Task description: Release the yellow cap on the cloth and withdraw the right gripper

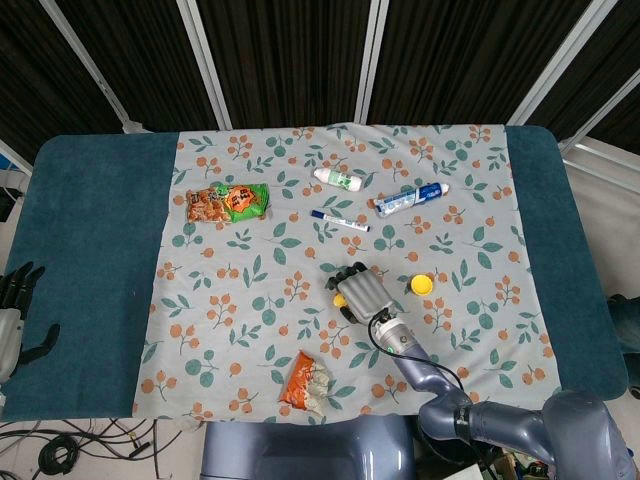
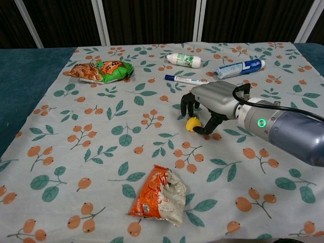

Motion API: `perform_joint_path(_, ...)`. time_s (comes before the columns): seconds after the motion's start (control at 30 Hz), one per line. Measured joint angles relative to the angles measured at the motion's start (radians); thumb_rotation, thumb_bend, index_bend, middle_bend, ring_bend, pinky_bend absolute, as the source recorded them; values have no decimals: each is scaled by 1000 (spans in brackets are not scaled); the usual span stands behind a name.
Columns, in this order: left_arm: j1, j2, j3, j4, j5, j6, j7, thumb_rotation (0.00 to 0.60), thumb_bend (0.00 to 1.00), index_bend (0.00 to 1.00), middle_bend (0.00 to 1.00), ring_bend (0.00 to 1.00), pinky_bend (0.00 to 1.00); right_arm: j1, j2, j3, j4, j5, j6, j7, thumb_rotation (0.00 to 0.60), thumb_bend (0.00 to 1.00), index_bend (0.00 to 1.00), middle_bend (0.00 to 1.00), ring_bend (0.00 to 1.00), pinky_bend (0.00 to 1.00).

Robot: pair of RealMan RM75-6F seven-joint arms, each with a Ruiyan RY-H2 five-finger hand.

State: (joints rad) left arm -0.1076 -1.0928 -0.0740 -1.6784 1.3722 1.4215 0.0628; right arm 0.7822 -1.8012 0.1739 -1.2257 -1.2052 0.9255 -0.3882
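Observation:
The yellow cap (image 1: 423, 284) (image 2: 193, 124) lies on the floral cloth (image 1: 250, 270) (image 2: 101, 152), right of centre. My right hand (image 1: 360, 292) (image 2: 212, 104) hovers just above it, palm down, with its fingers (image 2: 188, 105) apart and arched over the cap. In the head view the cap shows under the fingers, and a second yellow cap lies clear of the hand, to its right; in the chest view the first sits between the fingers and the thumb, and I see no grip on it. My left hand (image 1: 15, 310) hangs off the table's left edge with its fingers spread and holds nothing; the chest view does not show it.
A blue marker (image 1: 340, 220) (image 2: 186, 79), a white bottle (image 1: 340, 179) (image 2: 185, 59) and a toothpaste tube (image 1: 411, 197) (image 2: 239, 68) lie beyond the right hand. A green-orange snack bag (image 1: 228, 203) (image 2: 100, 71) sits far left, an orange packet (image 1: 305, 383) (image 2: 159, 196) near the front edge.

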Motion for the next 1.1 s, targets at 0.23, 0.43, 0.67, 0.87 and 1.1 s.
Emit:
perform_joint_path(0.23,1,1,0,-5,-3,0,3,600,377,34,2,0,0,0,-4,-2,4,-2,2,1,600,287,364,376,301,218)
perform_joint_path(0.43,4,4,0,-5,0,6,-3,600,377,33,2,0,0,-1,-7,-2,2,-4,5,3,600,287,364,376,301,218)
perform_joint_path(0.67,1,5,2,-6,8,2,-6,600,378,33,2,0,0,5,-9,3,0,-4,4,-3,600,288,364,375,301,218)
perform_joint_path(0.87,1,4,2,-3,3,1,-3,600,378,33,2,0,0,5,-11,2,14,-3,3,-7,600,287,364,383,301,218)
perform_joint_path(1.1,1,3,3,-5,5,1,5,600,378,33,2,0,0,3,-14,-1,32,0,-1,-4,600,289,373,416,315,218)
